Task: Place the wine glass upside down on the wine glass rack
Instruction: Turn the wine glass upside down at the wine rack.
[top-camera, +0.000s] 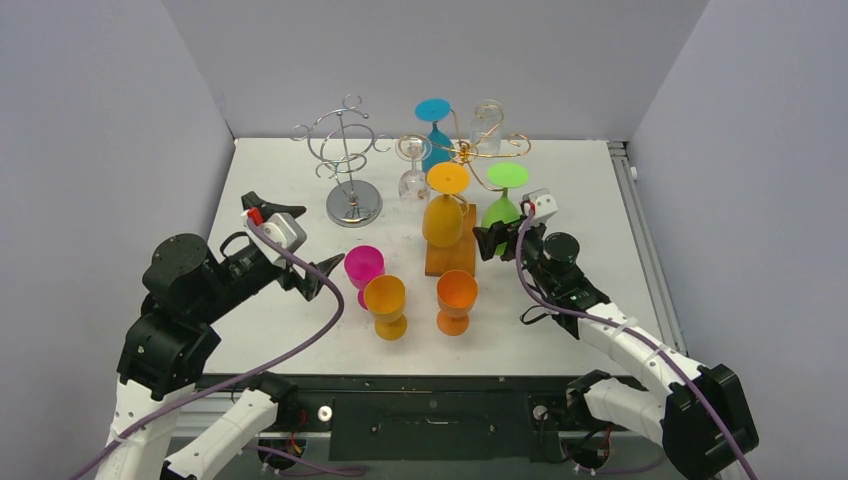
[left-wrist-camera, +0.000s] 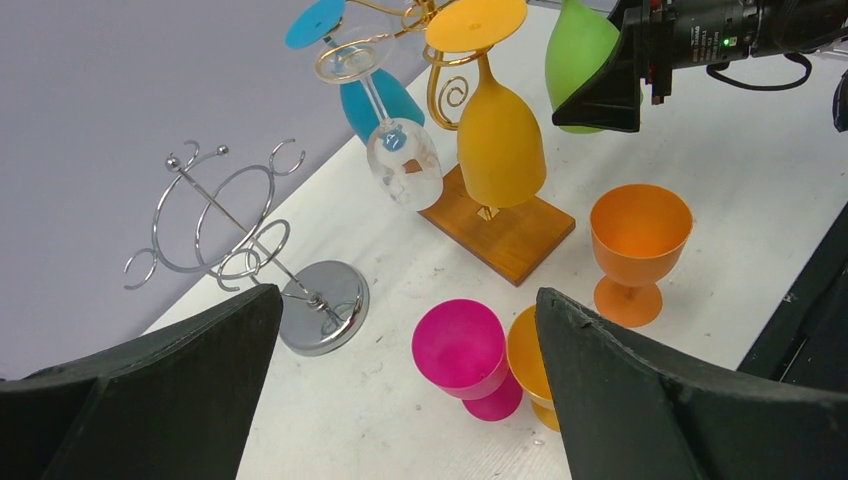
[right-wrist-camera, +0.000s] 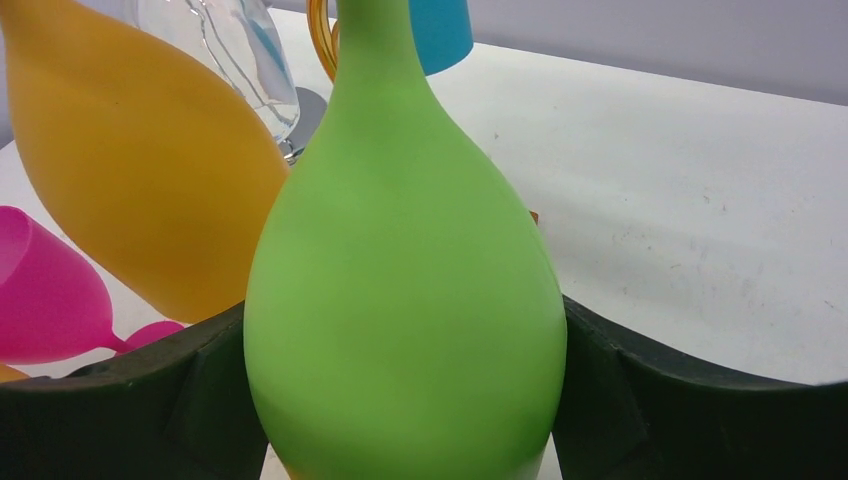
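Green wine glass (top-camera: 500, 212): inverted, foot uppermost, hanging on gold rack (top-camera: 465, 150), on the arm at 3 o'clock of the rack's stem.

Right gripper (right-wrist-camera: 405, 330): straddling the green bowl, one black finger against each flank. No gap visible in the wrist view. Cannot tell whether clamping or merely lying alongside.

Left gripper (left-wrist-camera: 408, 300): spread wide, nothing between the fingers. Held above the table (top-camera: 600, 200) at 9 o'clock of the standing glasses, well apart from both racks.

Same rack, also inverted: yellow glass (top-camera: 445, 215) at 6 o'clock, clear glass (top-camera: 413, 180) at 9 o'clock, blue glass (top-camera: 435, 140) at 12 o'clock. Wooden base (top-camera: 450, 258) beneath.

Silver rack (top-camera: 350, 160): at 9 o'clock of the gold rack, upright on its round foot.

Upright on the table at 6 o'clock of the wooden base: orange glass (top-camera: 456, 295). Amber glass (top-camera: 386, 300) at its 9 o'clock. Pink glass (top-camera: 363, 265) just beside the amber one, at its 11 o'clock.
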